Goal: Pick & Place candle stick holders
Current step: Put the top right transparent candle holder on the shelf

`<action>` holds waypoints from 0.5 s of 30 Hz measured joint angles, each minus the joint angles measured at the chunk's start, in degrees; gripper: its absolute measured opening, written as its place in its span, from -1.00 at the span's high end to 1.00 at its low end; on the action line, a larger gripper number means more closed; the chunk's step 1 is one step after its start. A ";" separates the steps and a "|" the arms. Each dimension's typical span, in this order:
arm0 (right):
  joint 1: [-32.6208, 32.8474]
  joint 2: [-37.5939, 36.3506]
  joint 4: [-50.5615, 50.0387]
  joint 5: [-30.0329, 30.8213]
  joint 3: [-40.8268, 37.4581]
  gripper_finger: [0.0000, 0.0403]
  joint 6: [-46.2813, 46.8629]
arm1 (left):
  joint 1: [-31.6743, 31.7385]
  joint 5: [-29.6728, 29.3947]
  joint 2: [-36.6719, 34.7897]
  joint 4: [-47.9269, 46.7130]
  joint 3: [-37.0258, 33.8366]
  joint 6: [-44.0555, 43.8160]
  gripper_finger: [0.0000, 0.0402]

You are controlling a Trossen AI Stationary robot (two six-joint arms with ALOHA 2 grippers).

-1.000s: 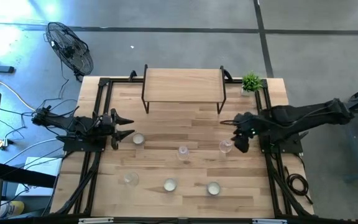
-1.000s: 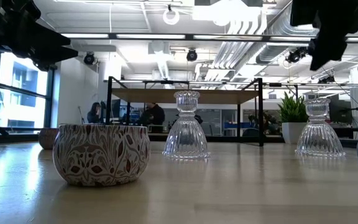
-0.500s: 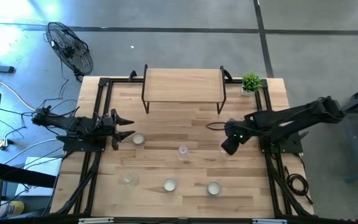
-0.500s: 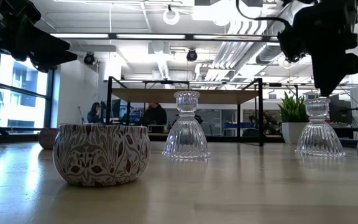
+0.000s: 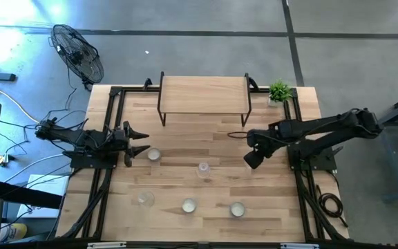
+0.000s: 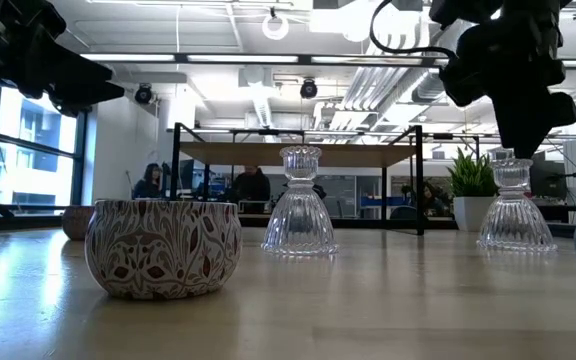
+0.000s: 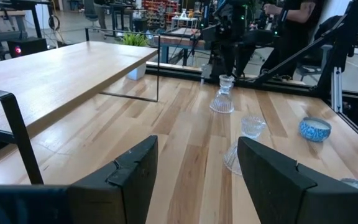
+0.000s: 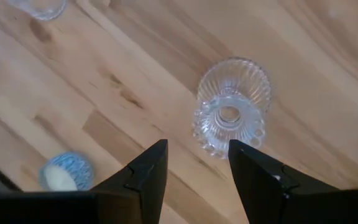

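Note:
Three clear glass stemmed holders stand on the table: one at the middle (image 5: 203, 169), one near the front left (image 5: 146, 199), and one (image 8: 232, 109) directly below my right gripper (image 8: 197, 167). That gripper points steeply down, open, its tips just above the holder's top (image 6: 513, 165), touching nothing. Three tealight cups with white centres rest on their bases: one by my left gripper (image 5: 153, 154) and two near the front edge (image 5: 188, 205) (image 5: 237, 209). My left gripper (image 5: 142, 142) waits level and open at the table's left.
A wooden shelf on black legs (image 5: 202, 93) stands at the back middle, with a small green plant (image 5: 279, 91) at the back right. Black frame rails (image 5: 109, 180) run along both sides. A fan (image 5: 78, 54) stands off the table. People show in the room behind.
My right gripper has moved down and toward the table's left, from beside the right-hand glass holder to right over it, rolling about its own axis on the way. Its fingers stay open. The holders and cups have kept their places.

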 joint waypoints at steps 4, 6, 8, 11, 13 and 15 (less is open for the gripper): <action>0.00 0.13 1.49 1.01 0.00 0.18 -0.83 | 0.00 0.00 0.00 -0.04 -0.02 0.00 -0.09; 0.00 0.15 2.16 1.56 0.00 0.18 -1.63 | 0.02 0.00 0.00 -0.13 -0.02 0.00 -0.09; 0.00 0.15 2.84 2.56 0.00 0.18 -1.93 | 0.00 0.00 0.00 -0.34 -0.02 0.00 -0.09; 0.00 0.15 2.73 3.64 0.00 0.18 -2.07 | 0.01 0.02 0.00 -0.61 -0.02 0.00 -0.09; 0.00 0.15 2.69 4.29 0.00 0.18 -2.90 | 0.02 0.07 0.00 -0.91 -0.02 -0.01 -0.09; 0.04 0.15 2.68 4.86 0.00 0.18 -3.14 | 0.00 0.09 0.00 -1.22 -0.02 -0.02 -0.09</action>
